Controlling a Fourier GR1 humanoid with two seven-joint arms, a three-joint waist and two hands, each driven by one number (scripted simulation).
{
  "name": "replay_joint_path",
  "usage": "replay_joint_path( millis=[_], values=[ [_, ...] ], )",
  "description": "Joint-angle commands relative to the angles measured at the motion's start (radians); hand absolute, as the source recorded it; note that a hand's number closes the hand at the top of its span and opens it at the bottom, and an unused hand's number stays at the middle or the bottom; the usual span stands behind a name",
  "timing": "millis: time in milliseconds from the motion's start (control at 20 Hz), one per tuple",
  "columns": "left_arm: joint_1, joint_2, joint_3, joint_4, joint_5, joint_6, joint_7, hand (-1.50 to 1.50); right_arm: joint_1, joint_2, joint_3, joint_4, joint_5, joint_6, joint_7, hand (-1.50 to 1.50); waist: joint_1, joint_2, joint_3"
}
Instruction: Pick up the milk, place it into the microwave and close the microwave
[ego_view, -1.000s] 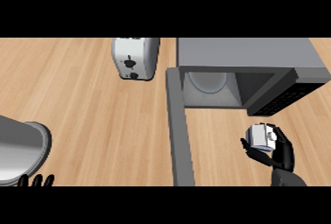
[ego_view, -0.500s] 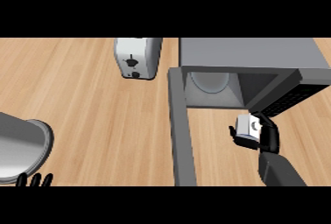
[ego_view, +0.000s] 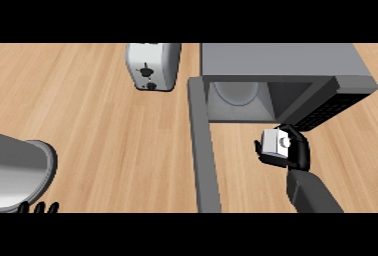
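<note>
At the lower left corner, only the fingertips of the left hand (ego_view: 38, 207) are seen, pointing up and straight, released and holding nothing; the rest of that hand is cut off by the view's edge. Just above it, 1 large grey rounded vessel (ego_view: 22, 172) is cut off at the left edge, so its kind cannot be told. The right hand (ego_view: 289, 150) is curled around the milk (ego_view: 277, 141), grasping it, and much of the small white carton is hidden behind the black fingers, with only its pale top and side showing. The milk is held just in front of the open microwave (ego_view: 284, 62), near the cavity's right front corner and outside the cavity. Inside the cavity, 1 round pale plate (ego_view: 236, 93) is seen, and nothing else can be made out within. The microwave door (ego_view: 204, 150) is swung open and seen edge-on as a grey strip running toward the lower edge, to the left of the right hand. 1 toaster (ego_view: 153, 65) is set on the wooden counter (ego_view: 103, 125), just left of the microwave.
</note>
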Motion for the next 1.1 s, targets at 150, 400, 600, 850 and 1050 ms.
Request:
replay_joint_path(
  millis=[150,400,600,850,1050],
  values=[
    [-0.015,0.012,0.028,-0.035,0.021,0.004,0.027,-1.50,0.018,0.055,0.063,-0.141,0.015,0.000,-0.043,1.50,-0.008,-0.013,-0.002],
    [0.106,-0.010,-0.039,-0.044,-0.035,-0.015,-0.053,-1.50,0.190,0.092,0.151,-0.426,0.020,0.022,0.089,1.50,-0.020,-0.023,-0.003],
    [0.087,-0.005,-0.061,0.000,-0.033,-0.038,-0.053,-1.50,0.357,0.034,0.205,-0.632,0.034,0.066,0.203,1.50,-0.025,-0.020,-0.003],
    [0.106,-0.017,-0.066,-0.043,-0.060,-0.007,-0.067,-1.50,0.507,0.065,0.289,-0.939,-0.001,0.145,0.340,1.50,-0.018,-0.017,-0.003],
    [0.123,0.004,-0.021,-0.105,0.006,0.000,-0.013,-1.50,0.562,0.109,0.350,-1.119,-0.102,0.220,0.460,1.50,-0.020,-0.016,-0.002]
  ],
)
